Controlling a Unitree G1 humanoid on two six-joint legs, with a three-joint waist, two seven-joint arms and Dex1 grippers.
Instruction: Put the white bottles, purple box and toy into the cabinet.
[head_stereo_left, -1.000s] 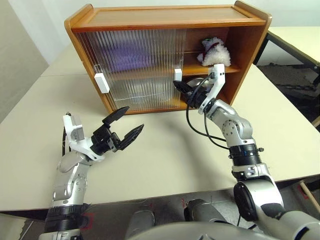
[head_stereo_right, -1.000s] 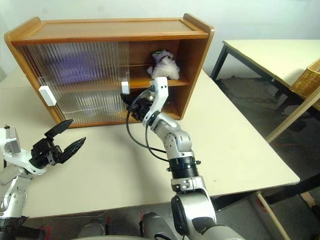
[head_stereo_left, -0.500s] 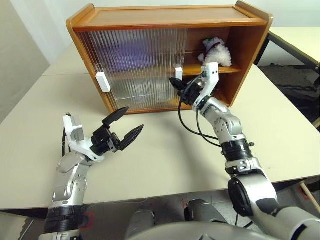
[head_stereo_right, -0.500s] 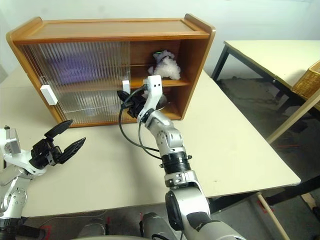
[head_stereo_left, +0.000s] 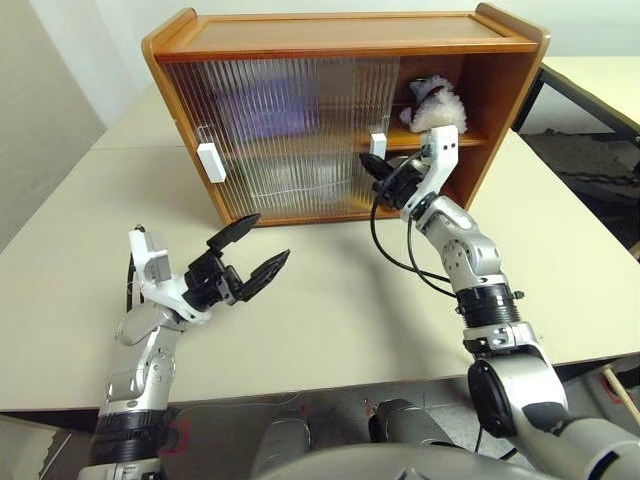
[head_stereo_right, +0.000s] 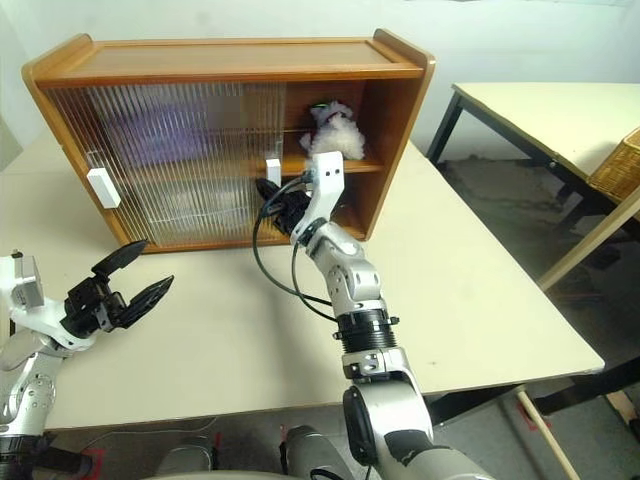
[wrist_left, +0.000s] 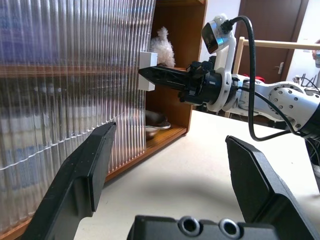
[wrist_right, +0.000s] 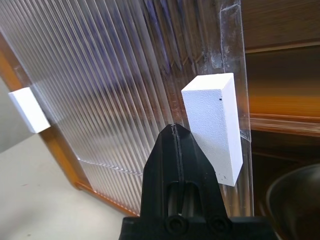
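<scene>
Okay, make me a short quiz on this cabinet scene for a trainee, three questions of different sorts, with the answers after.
1. True or false: the right gripper has its fingers shut, with its tip at the white handle of the sliding door.
2. Multiple choice: where is the toy? A) on the table in front of the cabinet B) on the upper shelf at the open end of the cabinet C) in the left gripper
3. Fill in: the left gripper hangs over the table with its fingers ____ and nothing between them.

Key: 1 true; 2 B; 3 open.
</scene>
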